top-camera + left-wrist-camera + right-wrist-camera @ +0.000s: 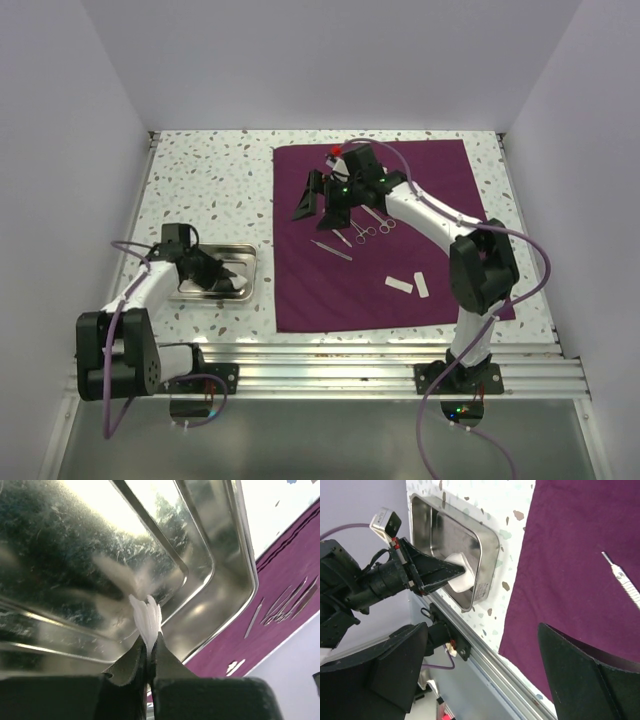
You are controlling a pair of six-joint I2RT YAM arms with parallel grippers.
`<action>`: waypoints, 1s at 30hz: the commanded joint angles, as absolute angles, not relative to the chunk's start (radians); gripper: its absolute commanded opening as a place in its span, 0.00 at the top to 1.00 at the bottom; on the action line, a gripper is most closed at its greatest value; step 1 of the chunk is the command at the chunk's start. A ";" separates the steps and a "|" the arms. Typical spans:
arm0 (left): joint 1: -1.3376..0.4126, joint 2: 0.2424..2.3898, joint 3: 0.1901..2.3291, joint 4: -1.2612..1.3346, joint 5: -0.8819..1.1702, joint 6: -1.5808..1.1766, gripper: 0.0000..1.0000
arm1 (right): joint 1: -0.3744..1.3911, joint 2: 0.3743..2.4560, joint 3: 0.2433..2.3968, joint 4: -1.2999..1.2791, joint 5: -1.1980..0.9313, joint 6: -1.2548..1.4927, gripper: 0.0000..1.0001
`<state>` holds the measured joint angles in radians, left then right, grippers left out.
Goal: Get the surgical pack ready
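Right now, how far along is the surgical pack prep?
Done: large dark-purple square cloth spread flat. In hand: left gripper holds white folded gauze over the shiny rectangular steel tray. Remaining: two white gauze squares, silver scissors and tweezers on the cloth; right gripper open.

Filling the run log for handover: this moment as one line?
left fingers: shut on gauze, in steel tray | right fingers: open above cloth | on cloth: two gauze squares, scissors, tweezers
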<state>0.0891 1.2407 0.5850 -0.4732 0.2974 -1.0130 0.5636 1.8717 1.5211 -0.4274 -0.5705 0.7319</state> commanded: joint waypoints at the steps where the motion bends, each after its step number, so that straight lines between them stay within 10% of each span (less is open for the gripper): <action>1: 0.103 1.278 0.548 -0.330 0.348 -1.094 1.00 | 0.542 1.819 1.508 -0.431 -0.586 0.712 0.05; 25: 0.107 1.430 0.564 -0.118 0.354 -1.282 1.00 | 0.528 1.879 1.532 -0.405 -0.588 0.715 0.04; 30: 0.106 1.425 0.617 -0.222 0.339 -1.273 0.61 | 0.514 1.899 1.551 -0.405 -0.568 0.724 0.03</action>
<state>0.0986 1.4319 0.5533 -0.1822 0.3576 -1.2671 0.5282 1.8832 1.5074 -0.4252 -0.5694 0.7280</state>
